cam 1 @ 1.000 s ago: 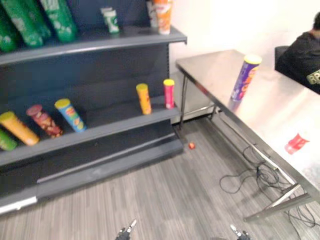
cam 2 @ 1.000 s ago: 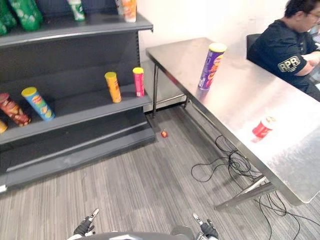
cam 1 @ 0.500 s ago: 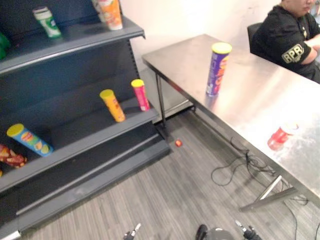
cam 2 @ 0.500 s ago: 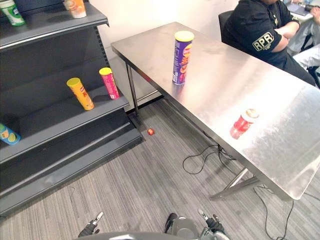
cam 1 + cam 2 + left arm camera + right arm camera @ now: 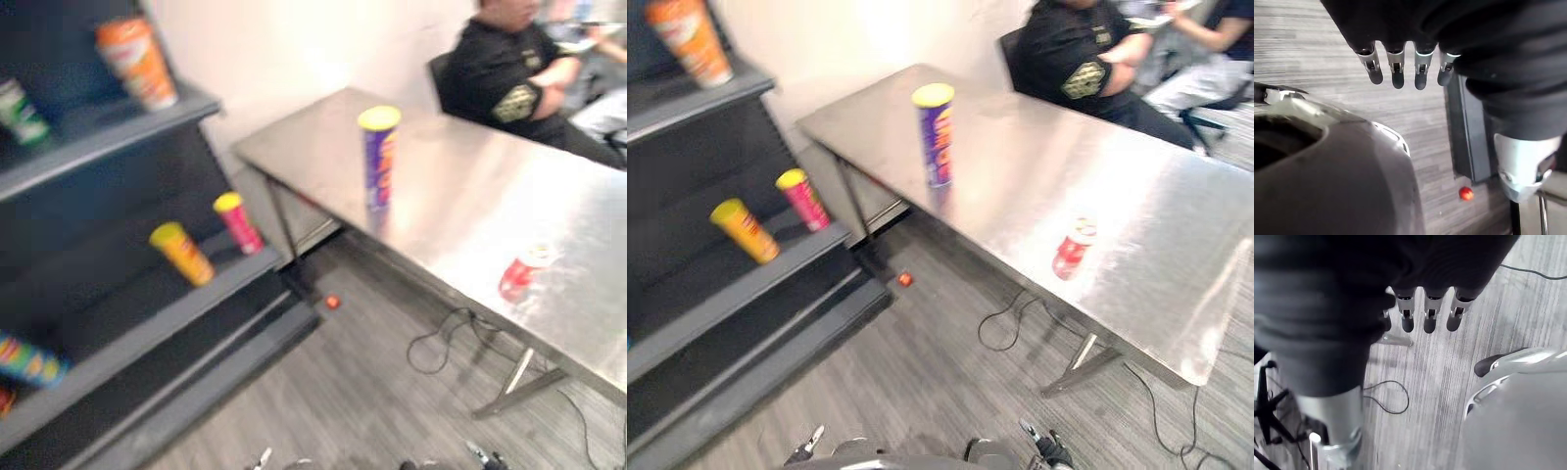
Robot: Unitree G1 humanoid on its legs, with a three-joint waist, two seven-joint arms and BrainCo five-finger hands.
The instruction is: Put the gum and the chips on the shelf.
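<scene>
On the table [image 5: 1156,215], chips can [image 5: 937,135], gum bottle [image 5: 1073,250]

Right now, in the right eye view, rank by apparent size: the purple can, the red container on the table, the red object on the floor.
1. purple can, clearly largest
2. red container, noticeably smaller
3. red object on the floor, tiny

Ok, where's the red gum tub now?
In the eye views the red gum tub sits on the steel table near its front edge, right of the purple chips can.
</scene>
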